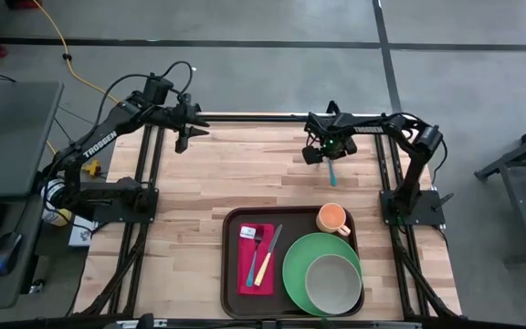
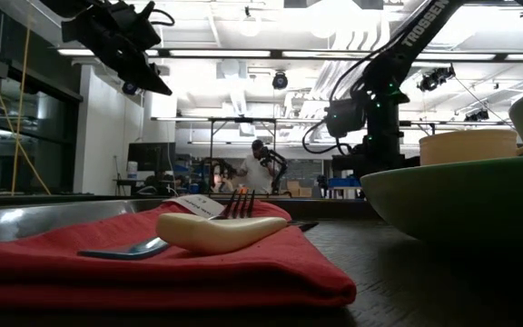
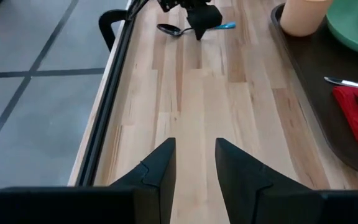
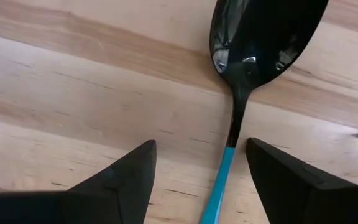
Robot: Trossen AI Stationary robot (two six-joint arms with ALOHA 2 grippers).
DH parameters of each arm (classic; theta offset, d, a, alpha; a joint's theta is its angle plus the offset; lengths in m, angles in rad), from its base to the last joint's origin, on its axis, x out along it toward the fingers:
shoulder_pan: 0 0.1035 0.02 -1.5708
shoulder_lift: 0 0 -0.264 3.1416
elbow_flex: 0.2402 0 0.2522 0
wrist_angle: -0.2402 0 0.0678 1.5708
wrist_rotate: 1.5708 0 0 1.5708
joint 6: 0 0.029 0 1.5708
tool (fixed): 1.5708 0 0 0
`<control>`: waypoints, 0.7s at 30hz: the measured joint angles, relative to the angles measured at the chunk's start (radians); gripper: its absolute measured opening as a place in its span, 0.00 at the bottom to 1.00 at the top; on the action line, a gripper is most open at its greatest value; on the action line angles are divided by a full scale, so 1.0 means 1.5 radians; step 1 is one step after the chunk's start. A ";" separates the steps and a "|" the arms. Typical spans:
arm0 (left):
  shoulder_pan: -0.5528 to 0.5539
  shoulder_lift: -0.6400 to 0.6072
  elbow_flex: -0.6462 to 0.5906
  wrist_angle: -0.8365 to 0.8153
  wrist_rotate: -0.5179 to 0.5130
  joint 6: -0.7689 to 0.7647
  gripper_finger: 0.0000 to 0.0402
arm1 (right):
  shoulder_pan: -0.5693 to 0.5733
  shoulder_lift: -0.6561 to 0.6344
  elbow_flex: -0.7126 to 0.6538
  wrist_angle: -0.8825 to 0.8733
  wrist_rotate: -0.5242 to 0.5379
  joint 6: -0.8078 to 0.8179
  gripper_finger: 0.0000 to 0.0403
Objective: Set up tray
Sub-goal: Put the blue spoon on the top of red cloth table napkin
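Note:
The dark brown tray (image 1: 230, 267) lies at the table's near edge. It holds a red napkin (image 1: 255, 259) with a fork and a cream-handled knife, a green plate (image 1: 296, 265) with a grey bowl (image 1: 332, 281), and an orange cup (image 1: 332, 218). A spoon (image 4: 238, 118) with a black bowl and a blue handle lies flat on the wood beyond the tray (image 1: 332, 172). My right gripper (image 4: 201, 149) is open just above it, one finger on either side of the handle, touching nothing. My left gripper (image 1: 183, 140) is open and empty over the far left of the table.
Black frame rails (image 1: 149, 183) run along the table's left, right and far sides. Bare wood (image 1: 190, 210) lies left of the tray and between the tray and the far rail. A person stands far off in the room behind the table (image 2: 259, 168).

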 joint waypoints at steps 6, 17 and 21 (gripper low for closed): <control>0.000 0.000 0.000 0.001 0.000 0.006 0.35 | 0.006 0.001 -0.002 0.001 -0.006 0.003 0.58; 0.000 0.000 0.000 0.001 0.000 0.016 0.35 | 0.006 0.002 -0.003 -0.003 -0.033 0.005 0.58; 0.000 0.000 0.000 0.001 0.000 0.016 0.35 | 0.006 0.003 -0.003 -0.003 -0.034 0.002 0.58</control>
